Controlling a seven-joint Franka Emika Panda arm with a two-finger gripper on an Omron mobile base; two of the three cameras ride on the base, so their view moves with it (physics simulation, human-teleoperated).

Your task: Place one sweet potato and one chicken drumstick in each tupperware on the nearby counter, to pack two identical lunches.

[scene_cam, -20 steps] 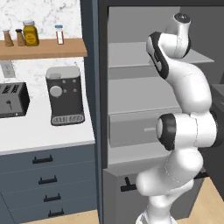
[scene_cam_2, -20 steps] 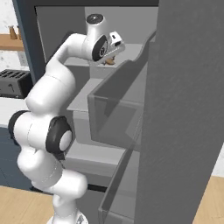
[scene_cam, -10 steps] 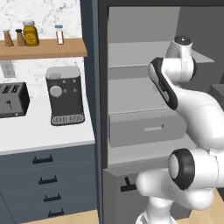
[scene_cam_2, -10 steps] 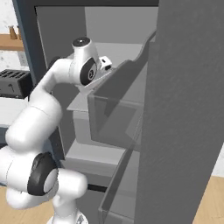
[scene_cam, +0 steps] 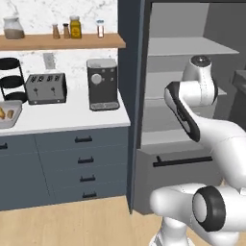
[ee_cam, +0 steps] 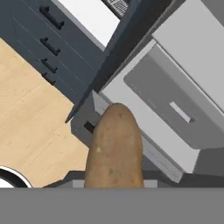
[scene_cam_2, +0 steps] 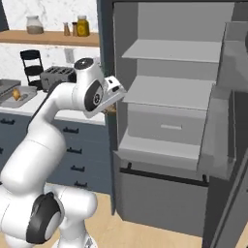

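I am carrying a sweet potato [ee_cam: 114,148] in the hand [scene_cam_2: 112,100], which is pinching it; in the hand view the tuber is sticking straight out ahead of the hand, filling the space where the fingertips would show. Beyond it the open fridge [scene_cam_2: 174,121] with its shut drawer [ee_cam: 175,109] is lying ahead, and the blue-grey drawers [ee_cam: 48,43] under the table [scene_cam: 72,117] are sitting off to one side. The tupperware [scene_cam: 7,115] is waiting far from the hand at the table's end, with something orange-brown already in it. I am judging the risk to be in the long swing: the grip is sitting on one end, so the tuber could pivot or slip out, and the hand could clip the fridge's side wall [scene_cam_2: 106,72] just beside it.
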